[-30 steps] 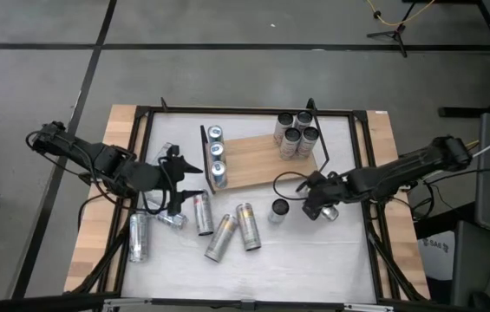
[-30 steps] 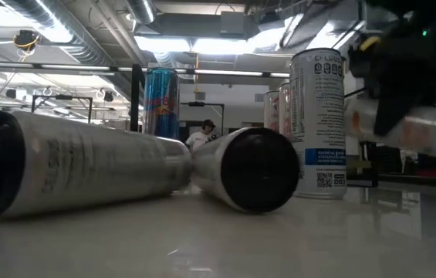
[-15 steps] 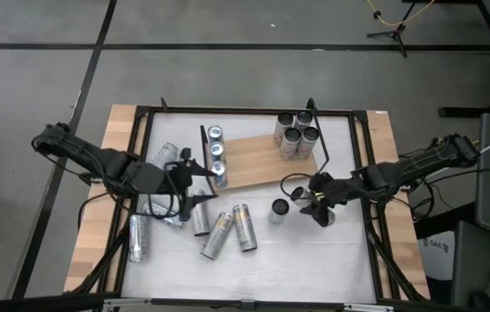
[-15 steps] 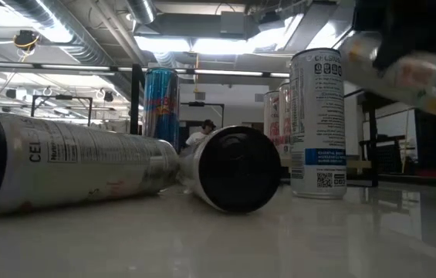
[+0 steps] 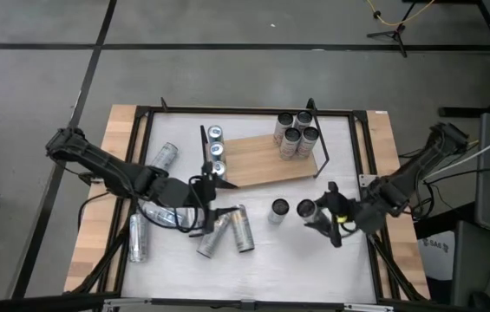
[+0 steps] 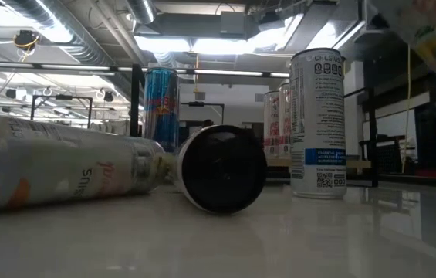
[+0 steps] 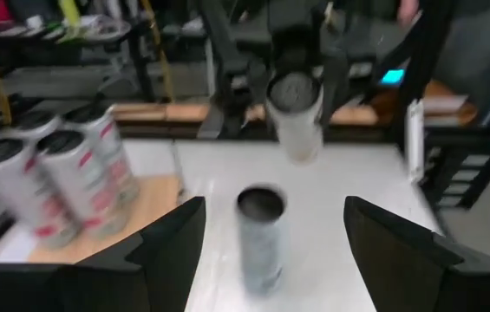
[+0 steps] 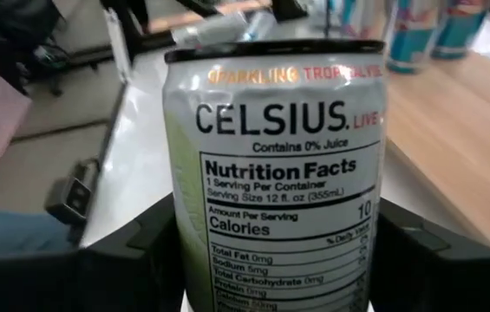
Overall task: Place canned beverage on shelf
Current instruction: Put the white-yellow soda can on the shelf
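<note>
From above: shelf [image 5: 262, 161] sits at table's [image 5: 349, 260] far middle, 3 cans by its left frame end, 4 at its right end. R gripper [image 5: 318, 211] clamps a Celsius can [image 5: 306, 209], just right of an upright can [image 5: 279, 209] on the white top. L gripper [image 5: 212, 211] over lying cans, fingers apart, nothing held. Low view: lying cans in front, upright can [image 6: 317, 123] behind. L wrist cam: fingers wide, empty. R wrist cam: Celsius can [image 8: 281, 173] gripped betw. fingers.

Grey floor [image 5: 227, 78] with dark seam lines; ceiling ducts [image 6: 71, 35] and bright strip lights [image 6: 218, 45] overhead; tripod base [image 5: 392, 33] at far edge.
</note>
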Available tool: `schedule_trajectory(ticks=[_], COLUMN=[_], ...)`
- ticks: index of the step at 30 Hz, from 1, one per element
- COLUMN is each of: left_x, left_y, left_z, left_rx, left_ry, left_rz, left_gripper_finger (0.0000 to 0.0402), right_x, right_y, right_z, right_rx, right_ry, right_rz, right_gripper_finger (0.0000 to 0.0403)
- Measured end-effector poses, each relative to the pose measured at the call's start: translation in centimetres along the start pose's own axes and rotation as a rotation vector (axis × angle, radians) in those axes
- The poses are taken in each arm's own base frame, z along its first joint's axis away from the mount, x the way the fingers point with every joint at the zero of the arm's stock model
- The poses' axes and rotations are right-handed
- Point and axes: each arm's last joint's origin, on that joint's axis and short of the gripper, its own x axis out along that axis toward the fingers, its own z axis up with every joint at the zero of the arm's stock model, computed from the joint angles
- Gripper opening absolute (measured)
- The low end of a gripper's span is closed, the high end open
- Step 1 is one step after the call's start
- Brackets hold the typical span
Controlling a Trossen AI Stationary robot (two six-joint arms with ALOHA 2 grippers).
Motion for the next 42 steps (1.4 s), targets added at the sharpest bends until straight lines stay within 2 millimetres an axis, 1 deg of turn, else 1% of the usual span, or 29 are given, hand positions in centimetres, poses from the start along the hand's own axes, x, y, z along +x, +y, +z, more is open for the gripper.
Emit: schedule_trajectory(ticks=[4,8,12,21,28,33,37,42], left_x=[0.8,1.6,2.4,4.0,4.0,3.9,3.9,3.8], left_y=[-0.8,-1.4,-1.9,-2.7,-2.7,-2.7,-2.7,-2.9], left_z=[0.6,0.9,0.8,-0.2,0.1,0.3,0.5,0.6], left_rx=[-0.050,-0.079,-0.092,-0.095,-0.107,-0.115,-0.127,-0.153], left_ry=[-0.091,-0.154,-0.185,-0.187,-0.215,-0.232,-0.252,-0.263], left_rz=[-0.102,-0.161,-0.184,-0.202,-0.206,-0.208,-0.211,-0.220], left_gripper_finger=[0.0267,0.0267,0.0267,0.0267,0.0267,0.0267,0.0267,0.0267], right_x=[-0.1,0.4,1.4,4.2,6.4,7.8,9.0,10.5], right_y=[1.0,1.5,2.1,4.0,5.1,5.5,5.9,6.0], right_z=[-1.6,-3.2,-4.2,-5.9,-7.5,-8.9,-9.6,-10.0], right_rx=[0.015,0.049,0.039,-0.066,-0.075,-0.079,-0.097,-0.122], right_ry=[-0.083,-0.156,-0.221,-0.295,-0.374,-0.385,-0.369,-0.352], right_rz=[0.074,0.115,0.153,0.161,0.182,0.163,0.128,0.093], right_gripper_finger=[0.0248,0.0248,0.0248,0.0248,0.0248,0.0248,0.0248,0.0248])
